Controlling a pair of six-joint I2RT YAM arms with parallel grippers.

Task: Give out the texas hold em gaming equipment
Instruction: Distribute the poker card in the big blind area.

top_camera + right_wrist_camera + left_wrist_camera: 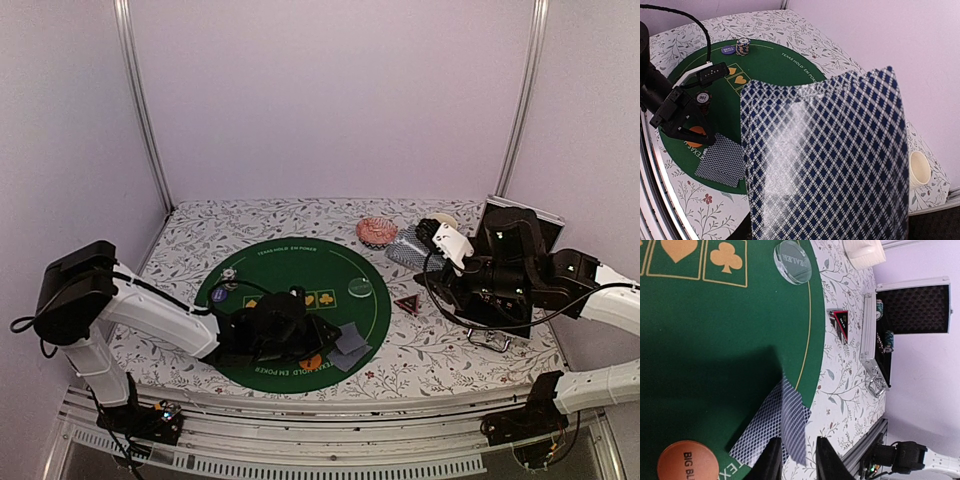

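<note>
The round green poker mat (250,262) lies mid-table. One grey-blue-backed playing card lies flat and a second is tilted up above it at its near right edge, also in the top view (350,345) and the right wrist view (722,160). My left gripper (799,442) is open just above them, its fingers astride the upper card; it also shows in the top view (322,345). The orange button (687,465) lies beside it. My right gripper (428,240) is shut on a deck of cards (825,160), which hides its fingers. The pale-green dealer button (792,262), blue button (728,50), chip stack (743,46) and triangular marker (841,324) lie apart.
An open black case (515,265) with chip stacks (887,340) stands at the right under my right arm. The pink-patterned bowl (376,231) and cream mug (919,169) sit at the back right. Another chip stack (702,98) stands on the mat by my left arm.
</note>
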